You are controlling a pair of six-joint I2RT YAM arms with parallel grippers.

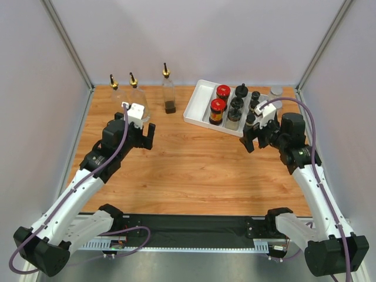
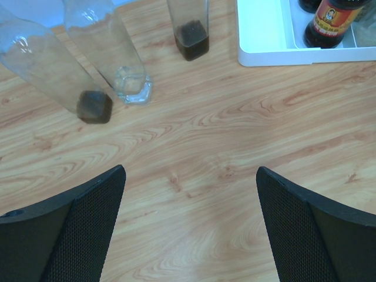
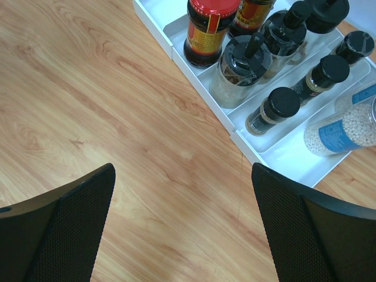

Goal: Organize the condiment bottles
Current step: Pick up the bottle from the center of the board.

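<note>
Three tall clear pourer-spout bottles (image 1: 113,88) (image 1: 134,89) (image 1: 168,93) stand on the wooden table at the back left. They also show in the left wrist view (image 2: 53,70) (image 2: 114,59) (image 2: 189,29). A white divided tray (image 1: 198,104) holds two red-lidded dark jars (image 1: 218,110) (image 3: 208,29), several black-capped jars (image 1: 237,106) (image 3: 273,111) and a white-bead shaker (image 3: 346,126). My left gripper (image 1: 141,140) (image 2: 189,176) is open and empty, just in front of the tall bottles. My right gripper (image 1: 255,143) (image 3: 183,170) is open and empty, at the tray's near right corner.
Grey walls with metal posts close in the table at the back and both sides. A silver-lidded shaker (image 1: 276,92) stands at the tray's far right end. Bare wood (image 1: 194,164) lies between the two grippers.
</note>
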